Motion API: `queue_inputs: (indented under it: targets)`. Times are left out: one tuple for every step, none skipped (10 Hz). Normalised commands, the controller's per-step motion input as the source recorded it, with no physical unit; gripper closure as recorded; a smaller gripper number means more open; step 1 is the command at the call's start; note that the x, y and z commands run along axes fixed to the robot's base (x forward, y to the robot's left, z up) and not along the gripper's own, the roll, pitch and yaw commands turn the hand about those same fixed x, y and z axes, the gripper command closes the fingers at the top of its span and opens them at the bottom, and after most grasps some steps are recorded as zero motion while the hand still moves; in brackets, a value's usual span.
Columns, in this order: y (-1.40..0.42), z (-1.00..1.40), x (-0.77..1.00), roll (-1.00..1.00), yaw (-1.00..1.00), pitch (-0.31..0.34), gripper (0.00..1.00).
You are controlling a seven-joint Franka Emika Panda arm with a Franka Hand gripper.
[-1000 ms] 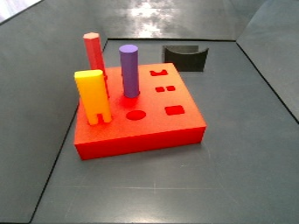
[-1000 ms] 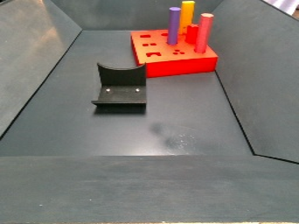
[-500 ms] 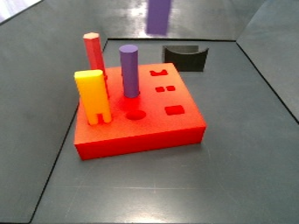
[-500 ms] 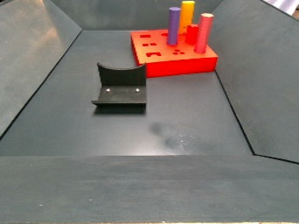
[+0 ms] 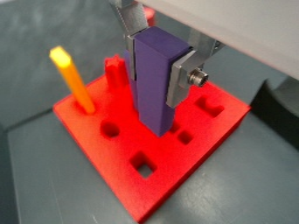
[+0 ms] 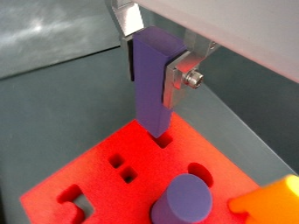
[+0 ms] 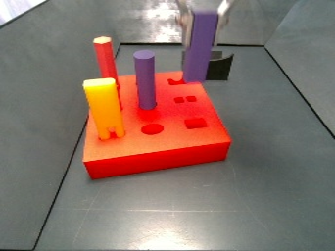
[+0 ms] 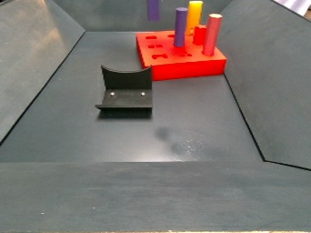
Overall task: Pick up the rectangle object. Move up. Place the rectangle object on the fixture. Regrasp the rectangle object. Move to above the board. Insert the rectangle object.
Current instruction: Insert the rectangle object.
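Grey floor under the board [image 7: 157,137], end effector [image 5: 163,61] clamped on the rectangle object [image 5: 156,80], long axis vertical above a hole.

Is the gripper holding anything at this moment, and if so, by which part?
Yes. The gripper holds the rectangle object upright by its upper end, fingers clamped on opposite flat sides, its lower end hanging free over the board.

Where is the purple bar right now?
The long purple rectangular bar hangs upright in the tool, clamped between its silver fingers, just over the flat red board with holes, as both wrist views show.
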Motion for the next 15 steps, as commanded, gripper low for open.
queue_inputs:
  targets:
    - [-0.43, -0.85, 0.13, 0.18, 0.55, -0.060, 1.00]
    - [-0.53, -0.67, 0.02, 0.21, 0.41, -0.019, 1.00]
    - [-0.53, -0.38, 0.07, 0.19, 0.26, 0.011, 1.00]
    - [-0.09, 0.00, 0.00, 0.07, 0.00, 0.000, 1.00]
    - [0.00, -0.04, 0.00, 0.00, 0.00, 0.001, 1.00]
    - [0.00, -0.13, 0.11, 0.10, -0.28, 0.040, 1.00]
    - [0.00, -0.34, 0.18, 0.20, -0.77, -0.006, 1.00]
    - [0.00, -0.39, 0.05, 0.29, -0.80, -0.081, 1.00]
    - [0.00, -0.34, 0.00, 0.33, -0.49, -0.066, 1.00]
    - [-0.05, -0.15, -0.02, 0.15, 0.00, -0.044, 1.00]
    - [0.00, 0.00, 0.00, 0.02, 0.00, 0.000, 1.00]
    - [-0.12, -0.20, 0.05, 0.06, 0.17, -0.033, 1.00]
    - [-0.15, -0.23, 0.11, 0.04, 0.31, -0.041, 1.00]
    - [-0.15, -0.21, 0.14, 0.04, 0.34, -0.010, 1.00]
    - [-0.14, -0.20, 0.16, 0.05, 0.30, 0.000, 1.00]
